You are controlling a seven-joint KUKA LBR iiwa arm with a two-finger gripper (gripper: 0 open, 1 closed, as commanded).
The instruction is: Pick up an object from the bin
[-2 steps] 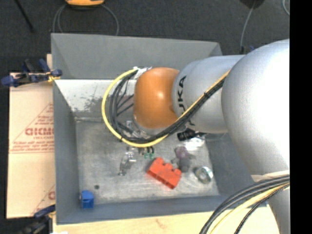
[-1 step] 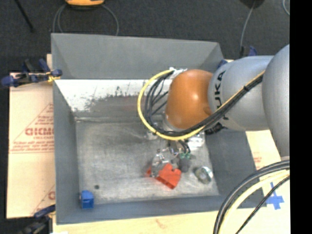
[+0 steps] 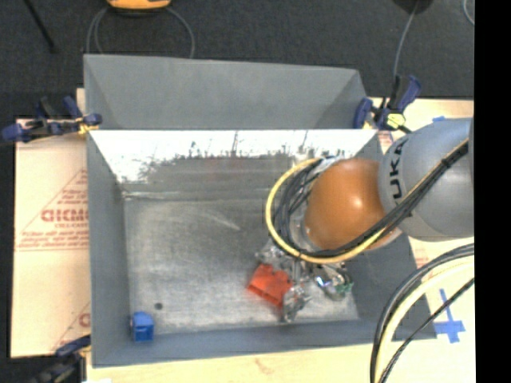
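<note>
Grey metal makes the bin (image 3: 106,246); its floor is mostly bare, with scuffed white marks (image 3: 200,154) along the wall at 12 o'clock; the arm (image 3: 435,178) comes in from 3 o'clock, with an orange cover (image 3: 343,206) on its wrist and yellow and black cables (image 3: 275,214) looped round it; the gripper (image 3: 294,300) is low over the floor at about 5 o'clock of the bin; a red block (image 3: 266,283), angular and lying tilted, sits at the gripper's 9 o'clock side, touching it or nearly so; whether the gripper is released, clenched or grasping the block cannot be told, since its metal parts overlap under the wrist; a small blue cube (image 3: 142,326) lies well apart in the corner at 7 o'clock.
</note>
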